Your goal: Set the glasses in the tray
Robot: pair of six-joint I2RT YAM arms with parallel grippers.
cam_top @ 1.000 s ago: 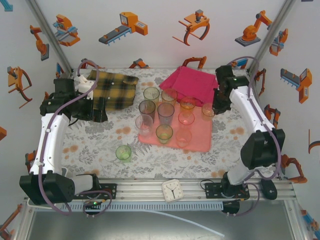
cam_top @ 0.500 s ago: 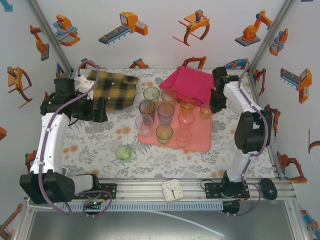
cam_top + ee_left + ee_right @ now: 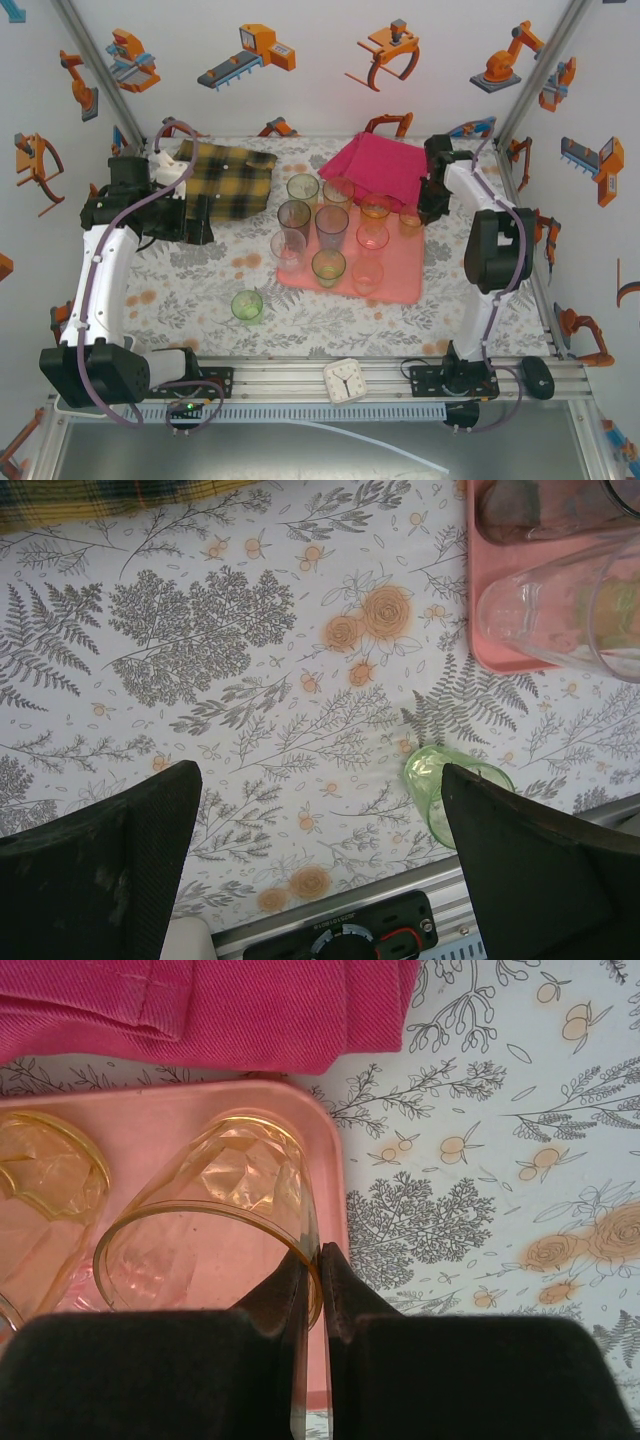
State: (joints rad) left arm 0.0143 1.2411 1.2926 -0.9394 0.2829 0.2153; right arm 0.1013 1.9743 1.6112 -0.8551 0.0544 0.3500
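I see an amber glass (image 3: 200, 1220) at the far right corner of the salmon tray (image 3: 400, 272), its rim pinched by my right pincer (image 3: 312, 1255), one finger inside and one outside. The other glasses (image 3: 331, 225) stand clustered on the tray, mid-surface. One green glass (image 3: 247, 304) stands off it, toward the surface's (image 3: 180, 290) near edge. My left pincer (image 3: 320, 780) hangs wide open, holding nothing.

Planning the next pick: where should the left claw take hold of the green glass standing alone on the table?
Probably the rim, from straight above: the green glass stands upright, mouth open, with nothing beside it. Put one finger inside and one outside the thin wall, much as the right claw pinches the amber glass.
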